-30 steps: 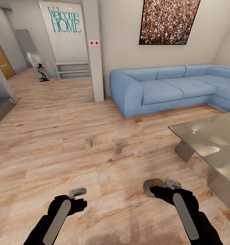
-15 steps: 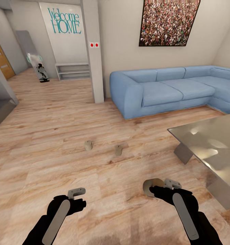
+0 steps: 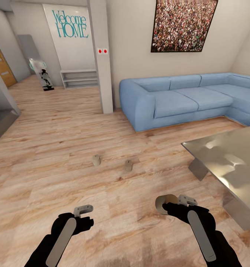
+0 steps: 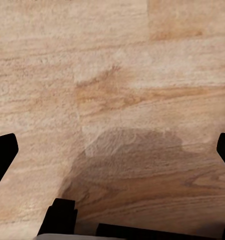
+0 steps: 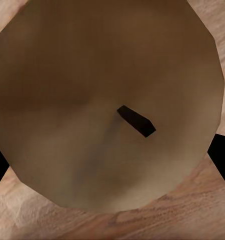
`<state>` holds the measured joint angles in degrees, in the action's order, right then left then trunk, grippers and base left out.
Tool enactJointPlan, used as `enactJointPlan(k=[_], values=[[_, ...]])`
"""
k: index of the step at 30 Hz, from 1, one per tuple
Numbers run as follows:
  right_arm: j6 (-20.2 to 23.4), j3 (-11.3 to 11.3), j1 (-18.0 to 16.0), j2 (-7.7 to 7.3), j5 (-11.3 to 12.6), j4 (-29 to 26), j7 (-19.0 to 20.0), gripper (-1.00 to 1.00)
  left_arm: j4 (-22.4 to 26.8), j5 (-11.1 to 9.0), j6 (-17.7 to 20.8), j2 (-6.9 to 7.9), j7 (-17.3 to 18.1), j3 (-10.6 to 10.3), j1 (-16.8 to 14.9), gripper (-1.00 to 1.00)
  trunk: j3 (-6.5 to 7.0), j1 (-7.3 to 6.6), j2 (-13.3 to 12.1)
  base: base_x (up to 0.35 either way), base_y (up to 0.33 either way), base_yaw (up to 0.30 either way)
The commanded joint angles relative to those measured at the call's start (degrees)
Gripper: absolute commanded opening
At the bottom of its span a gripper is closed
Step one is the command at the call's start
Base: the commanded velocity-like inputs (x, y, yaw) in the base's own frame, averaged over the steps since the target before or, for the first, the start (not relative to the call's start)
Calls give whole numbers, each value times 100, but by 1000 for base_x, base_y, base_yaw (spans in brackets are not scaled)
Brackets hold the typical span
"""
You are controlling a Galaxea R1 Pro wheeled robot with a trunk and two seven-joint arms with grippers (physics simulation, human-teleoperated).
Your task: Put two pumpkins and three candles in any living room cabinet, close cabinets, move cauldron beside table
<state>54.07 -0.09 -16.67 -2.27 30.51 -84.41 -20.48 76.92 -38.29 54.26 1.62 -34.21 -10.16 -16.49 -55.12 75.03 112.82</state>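
Low at the frame's right, the right gripper (image 3: 168,205) holds one candle (image 3: 162,203) in its jaws, over the wooden floor (image 3: 47,148).

Seen from the right wrist, that candle (image 5: 107,105) faces the camera flat end on, its dark wick (image 5: 136,121) showing, so its axis runs along the fingers. Two more candles (image 3: 96,160) (image 3: 128,165) stand on the floor at mid-frame, apart from each other, with bare boards all round them. At lower left the left gripper (image 3: 84,210) hangs over bare floor, jaws wide with nothing between them. A glossy grey low table (image 3: 228,155) fills the right edge, its near corner just beside the right arm; a blue sofa (image 3: 184,98) lies behind it, and a white pillar (image 3: 102,55) stands at upper centre.
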Motion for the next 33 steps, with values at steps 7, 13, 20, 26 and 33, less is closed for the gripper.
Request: enactJointPlan(k=[7,13,20,26,33], values=[[26,13,-3,0,60,-5,-60,-100,-64,-42,4,14,-68,-9,-4,100,110,-155,-280,0,0,35],[69,18,-3,67,34,-5,-61,-100,-174,-39,-225,18,-68,-4,-4,100,173,-287,-521,0,0,123],[27,18,-3,111,3,-5,-34,-100,-205,-47,-389,6,-75,-12,-4,100,259,-441,-801,0,0,94],[-91,125,-65,210,2,-96,65,-100,-302,42,-498,-94,21,-117,-68,100,310,-506,-921,0,0,6],[-379,361,-47,439,115,-286,289,-100,-481,-56,-484,-163,-102,-66,-70,100,310,-506,-921,6,0,0]])
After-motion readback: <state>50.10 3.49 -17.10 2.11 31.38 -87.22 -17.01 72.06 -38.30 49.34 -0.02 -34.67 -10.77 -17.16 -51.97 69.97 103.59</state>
